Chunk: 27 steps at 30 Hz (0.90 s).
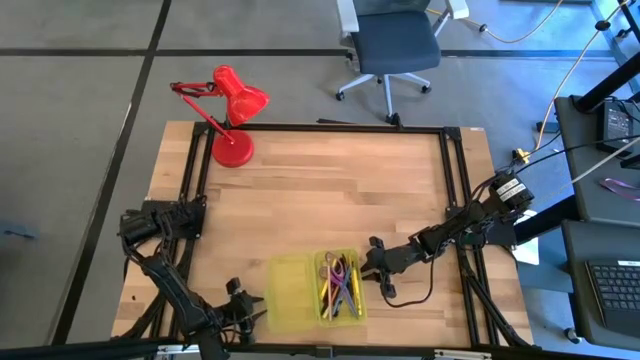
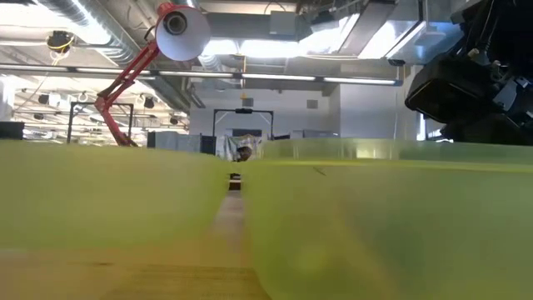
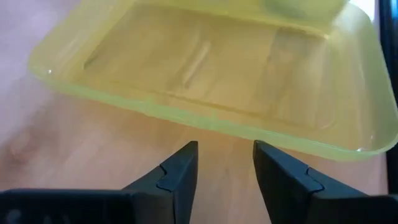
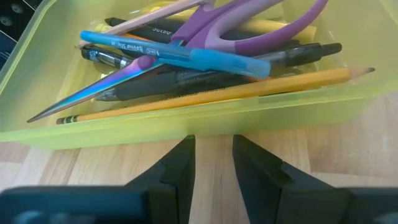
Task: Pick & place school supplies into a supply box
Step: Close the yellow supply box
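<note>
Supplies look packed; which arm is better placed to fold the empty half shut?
Likely the left. The left gripper sits open beside the pencil case's empty half. The right gripper faces the half holding pens and scissors.

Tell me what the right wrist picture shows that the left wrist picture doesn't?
Only the right wrist view shows the filled half of the pencil case: purple-handled scissors, a blue pen, a yellow pencil, black pens. Only the left wrist view shows the empty half. Both show a slightly open hand, right hand and left hand, before the case's yellow wall on wood.
</note>
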### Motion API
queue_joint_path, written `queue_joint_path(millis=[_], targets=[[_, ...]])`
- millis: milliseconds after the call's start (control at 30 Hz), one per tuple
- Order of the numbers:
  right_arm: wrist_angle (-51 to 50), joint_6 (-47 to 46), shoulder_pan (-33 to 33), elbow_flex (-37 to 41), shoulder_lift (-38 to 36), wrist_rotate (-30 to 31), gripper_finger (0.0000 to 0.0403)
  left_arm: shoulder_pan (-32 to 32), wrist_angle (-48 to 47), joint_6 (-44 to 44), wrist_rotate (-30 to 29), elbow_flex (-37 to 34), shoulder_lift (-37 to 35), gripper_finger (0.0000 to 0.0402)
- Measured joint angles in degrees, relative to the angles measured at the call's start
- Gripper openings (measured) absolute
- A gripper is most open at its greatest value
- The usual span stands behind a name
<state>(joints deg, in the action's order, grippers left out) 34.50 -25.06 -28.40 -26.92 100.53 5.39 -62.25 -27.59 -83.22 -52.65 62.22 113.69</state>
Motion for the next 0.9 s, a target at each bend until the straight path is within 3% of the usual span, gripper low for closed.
queue_joint_path(millis=[367, 900], targets=[[0.0, 0.0, 0.1, 0.0, 0.0, 0.0, 0.0114, 0.7, -1.1, 0.7, -3.8, 0.0, -0.8, 0.0150], [-0.1, 0.0, 0.1, 0.0, 0.0, 0.0, 0.0114, 0.5, -0.9, -0.2, -1.9, 0.0, -0.8, 0.0148]])
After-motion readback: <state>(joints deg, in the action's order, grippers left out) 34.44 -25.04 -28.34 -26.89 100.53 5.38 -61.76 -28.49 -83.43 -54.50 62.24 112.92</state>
